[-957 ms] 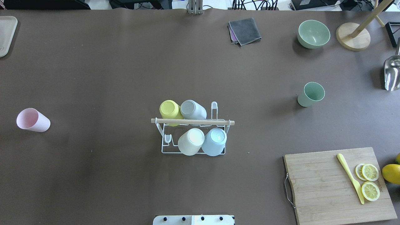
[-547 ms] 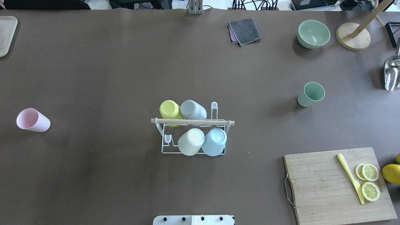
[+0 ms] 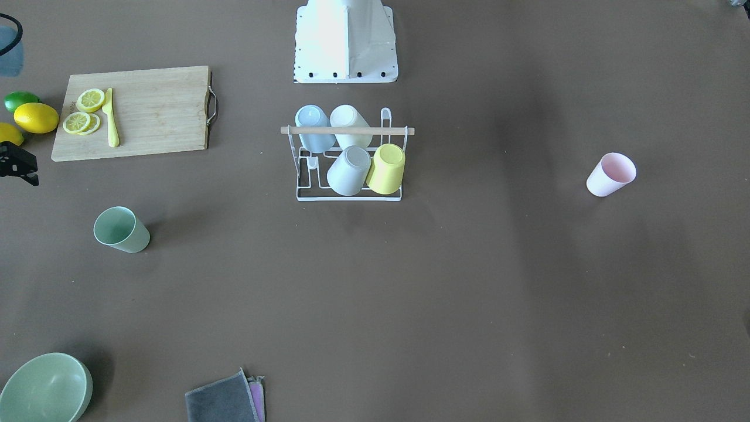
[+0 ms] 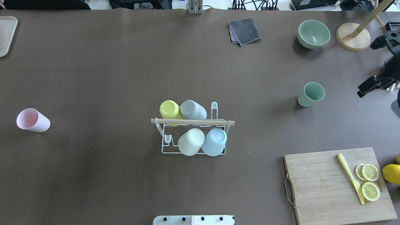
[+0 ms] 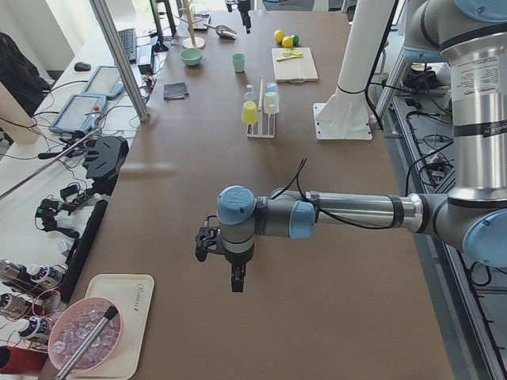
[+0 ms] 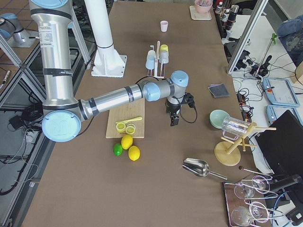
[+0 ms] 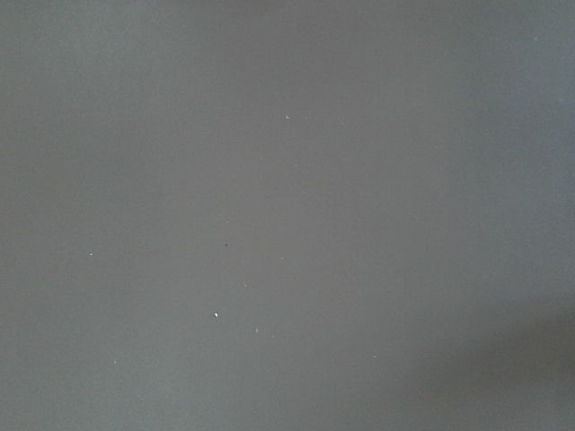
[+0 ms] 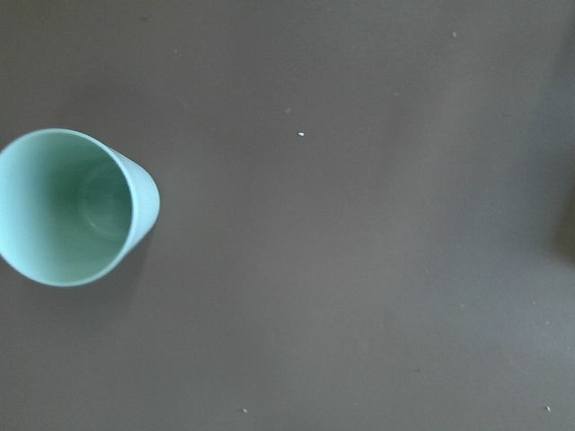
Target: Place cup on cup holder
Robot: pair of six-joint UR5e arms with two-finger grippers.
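Observation:
The cup holder, a white wire rack with a wooden rod on top, stands mid-table and carries several upturned cups: yellow, grey, cream and blue. A green cup stands upright to its right and fills the left of the right wrist view as the green cup. A pink cup stands far left. My right gripper hangs near the green cup; dark parts of that arm show at the overhead view's right edge. My left gripper hangs over bare table. Both are empty; I cannot tell whether either one is open or closed.
A cutting board with lemon slices and a yellow knife lies front right, with a lemon beside it. A green bowl, a grey cloth and a wooden stand sit at the back. The robot base stands in front of the rack.
Dark parts of the right arm have come into the overhead view at its right edge, covering the steel scoop there. Cups and rack have not moved.

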